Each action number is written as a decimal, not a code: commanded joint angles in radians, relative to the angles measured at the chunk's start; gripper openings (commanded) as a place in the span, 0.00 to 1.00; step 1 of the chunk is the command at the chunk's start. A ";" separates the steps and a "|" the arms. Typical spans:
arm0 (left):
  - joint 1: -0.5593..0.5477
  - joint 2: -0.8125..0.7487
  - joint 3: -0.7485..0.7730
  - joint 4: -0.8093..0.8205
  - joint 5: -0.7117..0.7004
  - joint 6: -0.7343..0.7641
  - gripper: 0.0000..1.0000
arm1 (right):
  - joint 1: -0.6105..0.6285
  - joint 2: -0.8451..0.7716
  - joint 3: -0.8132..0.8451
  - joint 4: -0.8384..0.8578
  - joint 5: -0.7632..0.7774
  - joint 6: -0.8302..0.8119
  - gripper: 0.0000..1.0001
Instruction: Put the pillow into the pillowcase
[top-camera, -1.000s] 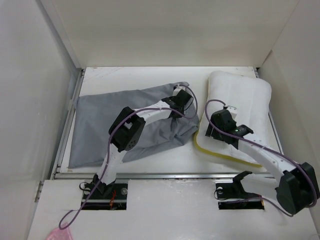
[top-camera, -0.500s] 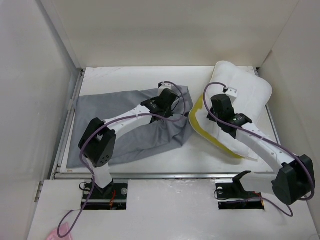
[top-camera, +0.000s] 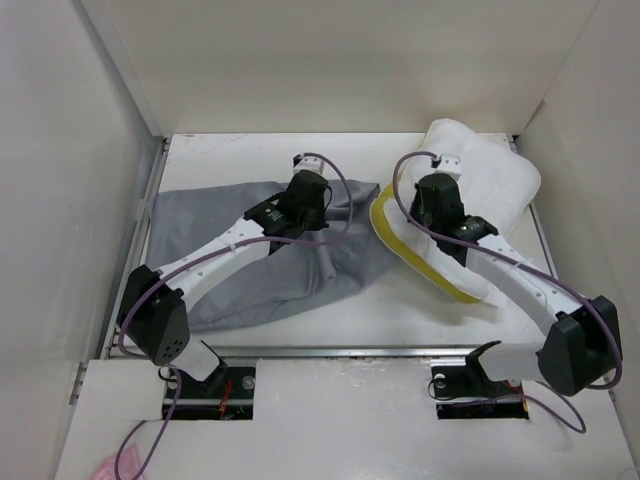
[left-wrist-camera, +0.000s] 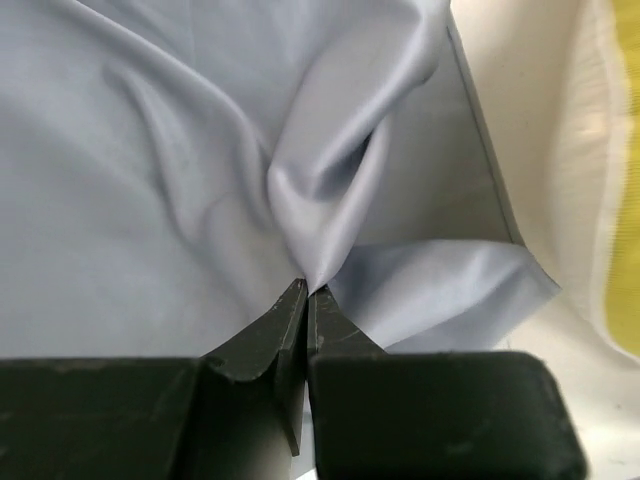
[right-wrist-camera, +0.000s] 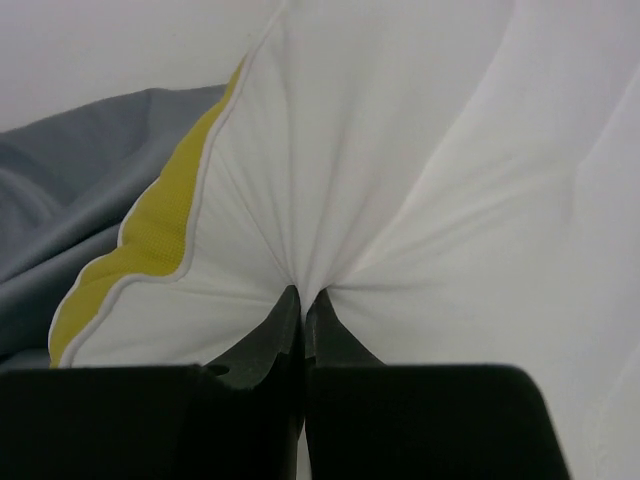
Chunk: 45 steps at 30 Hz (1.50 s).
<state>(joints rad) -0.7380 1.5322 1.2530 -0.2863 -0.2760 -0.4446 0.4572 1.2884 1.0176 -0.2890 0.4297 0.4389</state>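
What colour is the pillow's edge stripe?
Yellow. The stripe shows best in the right wrist view.

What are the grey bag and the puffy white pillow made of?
The pillowcase looks like thin, smooth cloth with a slight sheen; it drapes in soft folds where the left gripper pinches it. The pillow looks like matte white fabric, probably stuffed: plump, puckering at the right gripper.

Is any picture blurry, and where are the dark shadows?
Left wrist view: the pillowcase is sharp, with shadow inside the fold pinched by the left gripper. Right wrist view: the pillow is bright, with soft grey shadows in the creases at the right gripper. Top external view: even light, nothing badly blurred.
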 joint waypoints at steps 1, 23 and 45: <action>0.006 -0.050 -0.037 0.038 0.079 0.017 0.00 | 0.058 0.005 -0.026 0.243 -0.155 -0.135 0.00; -0.080 -0.110 -0.046 0.027 0.221 0.037 0.00 | 0.159 0.622 0.675 -0.010 0.234 0.238 0.00; 0.004 -0.130 -0.083 -0.002 0.097 -0.077 0.80 | 0.115 0.727 0.569 0.333 -0.095 0.132 0.52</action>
<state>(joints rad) -0.7853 1.4391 1.1263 -0.2646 -0.1062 -0.5045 0.5701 2.0930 1.6260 -0.0967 0.3939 0.7158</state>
